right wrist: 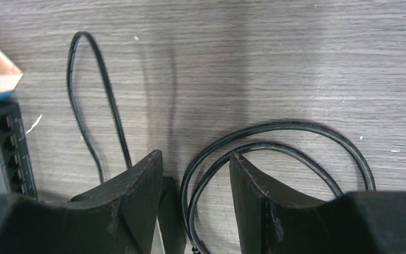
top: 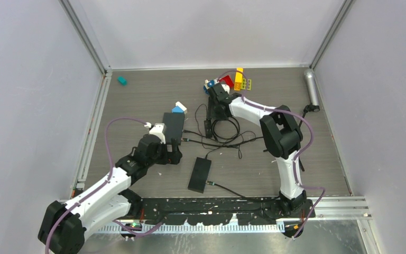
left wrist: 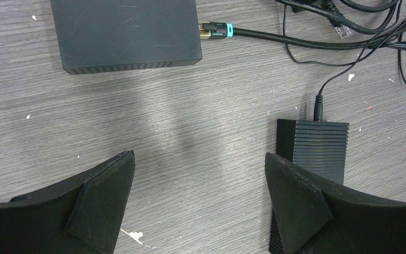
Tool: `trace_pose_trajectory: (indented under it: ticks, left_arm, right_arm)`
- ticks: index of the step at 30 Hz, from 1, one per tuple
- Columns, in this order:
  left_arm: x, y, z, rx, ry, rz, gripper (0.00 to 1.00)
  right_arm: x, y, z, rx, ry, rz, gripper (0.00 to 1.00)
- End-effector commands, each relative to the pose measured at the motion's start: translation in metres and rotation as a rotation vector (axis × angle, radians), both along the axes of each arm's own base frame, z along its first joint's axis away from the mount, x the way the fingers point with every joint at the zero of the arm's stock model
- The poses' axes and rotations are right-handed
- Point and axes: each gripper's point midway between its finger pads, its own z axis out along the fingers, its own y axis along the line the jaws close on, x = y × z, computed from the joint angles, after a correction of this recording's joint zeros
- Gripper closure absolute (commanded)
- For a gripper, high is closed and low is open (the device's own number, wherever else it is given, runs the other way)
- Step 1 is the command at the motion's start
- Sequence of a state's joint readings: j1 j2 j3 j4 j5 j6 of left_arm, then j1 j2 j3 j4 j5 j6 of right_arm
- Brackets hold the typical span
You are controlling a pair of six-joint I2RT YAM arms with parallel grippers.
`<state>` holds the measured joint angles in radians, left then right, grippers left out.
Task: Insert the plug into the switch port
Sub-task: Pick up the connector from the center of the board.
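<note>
Black switch (top: 173, 126), one, with one teal-collared plug (left wrist: 219, 30) butted against its side, one ribbed black box (left wrist: 317, 145) near it, several loose black cables (right wrist: 296, 124) beside it under the right claw (right wrist: 195, 155), fingers apart over the coils; left claw (left wrist: 200, 155) wide apart, empty, near the switch above the tabletop (left wrist: 190, 116).

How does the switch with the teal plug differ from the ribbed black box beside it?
The switch has a smooth top; the ribbed black box has grooves. The switch takes a teal-banded plug in its side; the ribbed black box has a thin round cable at its end. Both are black and lie flat on the table.
</note>
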<state>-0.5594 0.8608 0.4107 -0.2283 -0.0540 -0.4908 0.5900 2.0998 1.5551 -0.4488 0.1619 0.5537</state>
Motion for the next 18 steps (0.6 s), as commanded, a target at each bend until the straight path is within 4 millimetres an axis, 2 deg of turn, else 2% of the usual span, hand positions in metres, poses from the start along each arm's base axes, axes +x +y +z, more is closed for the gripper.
trace_pose_trajectory:
  ticks: [1, 4, 7, 10, 12, 16, 18]
  left_arm:
    - [0.004, -0.004, 0.009, -0.037, -0.032, -0.005, 0.05]
    - [0.003, -0.004, 0.009, -0.036, -0.028, -0.006, 0.05]
    - [0.002, -0.004, 0.009, -0.038, -0.026, -0.006, 0.05]
    - [0.001, -0.004, 0.01, -0.041, -0.028, -0.005, 0.05]
    - [0.001, -0.004, 0.012, -0.044, -0.028, -0.006, 0.05]
    - [0.004, -0.008, 0.024, -0.069, -0.052, -0.007, 0.05]
    - [0.01, -0.013, 0.04, -0.103, -0.096, -0.015, 0.06]
  right_arm:
    - [0.006, -0.001, -0.008, -0.035, 0.006, -0.068, 0.46]
    - [0.004, -0.002, -0.022, -0.066, 0.023, -0.063, 0.56]
    - [0.004, -0.005, -0.025, -0.1, 0.019, -0.061, 0.68]
    - [0.004, -0.007, -0.021, -0.106, 0.01, -0.056, 0.87]
    - [0.005, -0.009, -0.013, -0.102, -0.011, -0.064, 0.99]
    - [0.006, -0.017, 0.013, -0.047, -0.077, -0.115, 0.99]
    - [0.009, -0.024, 0.037, 0.008, -0.133, -0.166, 0.99]
